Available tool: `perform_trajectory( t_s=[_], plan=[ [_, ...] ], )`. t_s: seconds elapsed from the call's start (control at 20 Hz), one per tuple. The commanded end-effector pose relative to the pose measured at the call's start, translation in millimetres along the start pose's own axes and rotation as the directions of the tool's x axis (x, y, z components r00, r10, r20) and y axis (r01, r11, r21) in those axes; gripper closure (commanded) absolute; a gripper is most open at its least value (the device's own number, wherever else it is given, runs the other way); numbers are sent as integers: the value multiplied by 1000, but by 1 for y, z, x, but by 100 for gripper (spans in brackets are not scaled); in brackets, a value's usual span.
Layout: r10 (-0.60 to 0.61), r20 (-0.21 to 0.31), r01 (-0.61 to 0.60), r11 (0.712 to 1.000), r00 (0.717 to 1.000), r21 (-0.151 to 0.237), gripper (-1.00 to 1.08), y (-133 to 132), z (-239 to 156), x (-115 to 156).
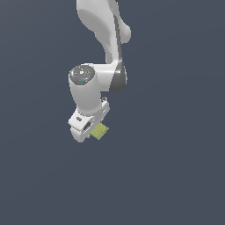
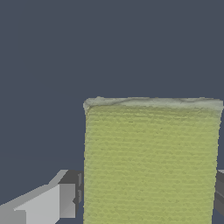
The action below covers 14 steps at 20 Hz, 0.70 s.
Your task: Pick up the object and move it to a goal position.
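Yellow-green block [image 2: 151, 162] is what we see first. It sits between the two fingers [image 2: 65, 199] of the white tool [image 1: 90, 130], and both fingers press on its sides, so the tool is closed around it. From the outside camera, we see the block poking out under the tool, on that view's right. All around is plain dark blue-grey.

Block [image 1: 100, 131]: largely hidden beneath gripper [image 1: 90, 132] in exterior view; only outer end shown. Wrist view: block [image 2: 151, 162] cut off by lower edge; one finger [image 2: 48, 203] cropped at corner, other cropped at side edge. Arm [image 1: 103, 30] cut off by upper edge.
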State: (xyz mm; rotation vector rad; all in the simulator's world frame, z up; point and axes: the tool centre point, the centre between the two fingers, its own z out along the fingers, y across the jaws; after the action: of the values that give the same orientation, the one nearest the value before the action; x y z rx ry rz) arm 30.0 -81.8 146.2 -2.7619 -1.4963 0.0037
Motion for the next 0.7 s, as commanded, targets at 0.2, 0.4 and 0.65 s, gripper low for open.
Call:
perform_trajectory(
  t_s=[0.2,0.4,0.65],
  plan=[
    [-1,-1,1,1000,1000,-1,108,-1,-81,-6],
    [-1,-2,1,1000,1000,-1,108,-1,-130,-9],
    [-1,-2,1,1000,1000,-1,108,-1,-187,-13]
  ],
)
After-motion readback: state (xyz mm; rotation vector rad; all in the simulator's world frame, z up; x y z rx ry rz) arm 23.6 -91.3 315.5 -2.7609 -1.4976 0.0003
